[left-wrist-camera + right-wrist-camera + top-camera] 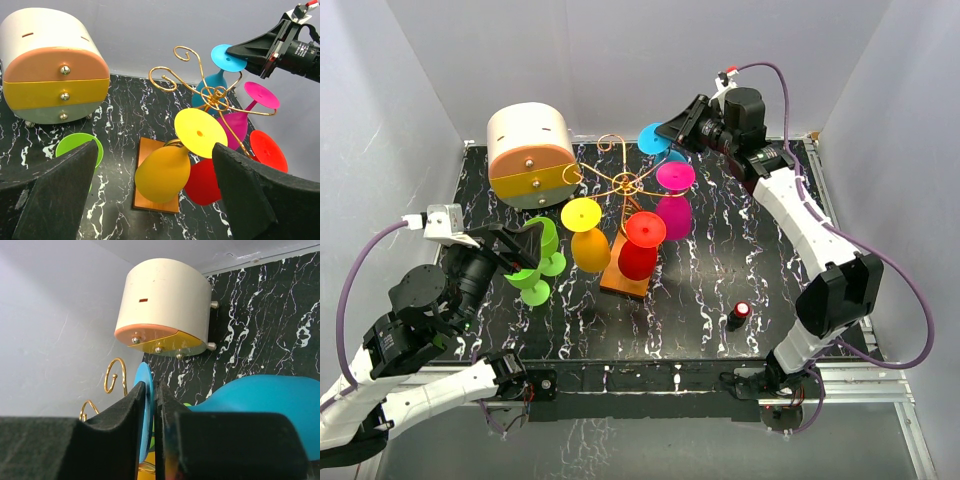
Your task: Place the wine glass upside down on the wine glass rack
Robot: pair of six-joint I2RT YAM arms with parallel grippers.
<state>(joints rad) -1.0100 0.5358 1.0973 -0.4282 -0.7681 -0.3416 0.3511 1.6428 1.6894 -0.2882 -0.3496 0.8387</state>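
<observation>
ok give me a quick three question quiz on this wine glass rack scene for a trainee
1. True or false: the left pincer is shut.
2. What colour is the wine glass whose foot the right pincer is pinching? A) red B) blue C) magenta
3. Fill in: the wine glass rack stands on a flat ___ base.
Key: 1 false, it stands wide open; 2 B; 3 orange.
</observation>
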